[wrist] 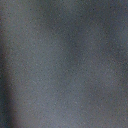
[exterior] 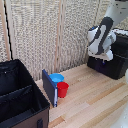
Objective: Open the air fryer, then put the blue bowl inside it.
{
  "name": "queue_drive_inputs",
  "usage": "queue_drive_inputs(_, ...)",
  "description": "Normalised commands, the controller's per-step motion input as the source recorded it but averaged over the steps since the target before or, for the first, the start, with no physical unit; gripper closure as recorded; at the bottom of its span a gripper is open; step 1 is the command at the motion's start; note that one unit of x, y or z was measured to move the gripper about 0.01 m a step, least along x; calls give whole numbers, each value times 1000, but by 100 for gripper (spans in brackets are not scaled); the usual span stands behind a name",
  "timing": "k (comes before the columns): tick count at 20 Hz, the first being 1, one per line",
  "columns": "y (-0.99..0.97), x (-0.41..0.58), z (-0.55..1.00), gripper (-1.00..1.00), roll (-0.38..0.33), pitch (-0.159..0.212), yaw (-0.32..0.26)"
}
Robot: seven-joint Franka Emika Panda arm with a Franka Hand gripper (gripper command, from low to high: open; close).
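Exterior view: white jointed arm bends down from upper right; white blocky gripper [exterior: 103,58] sits against the boxy matte black air fryer [exterior: 114,61]. Jaws' state cannot be told. Small light blue plastic bowl [exterior: 56,78] rests on the pale wooden surface [exterior: 92,102], touching a red cup [exterior: 63,89].

Wrist view: blurred grey only.

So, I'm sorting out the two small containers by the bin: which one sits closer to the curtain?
The blue bowl: it sits behind the red cup, which stands nearer the camera.
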Motion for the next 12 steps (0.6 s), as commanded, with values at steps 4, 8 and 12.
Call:
queue_drive_inputs(4, 531, -434, 541, 100, 200, -23, -51)
queue_drive_inputs(8, 780, -589, 660, 100, 94, -94, 0)
queue_drive_inputs(12, 790, -461, 633, 100, 139, -74, 0)
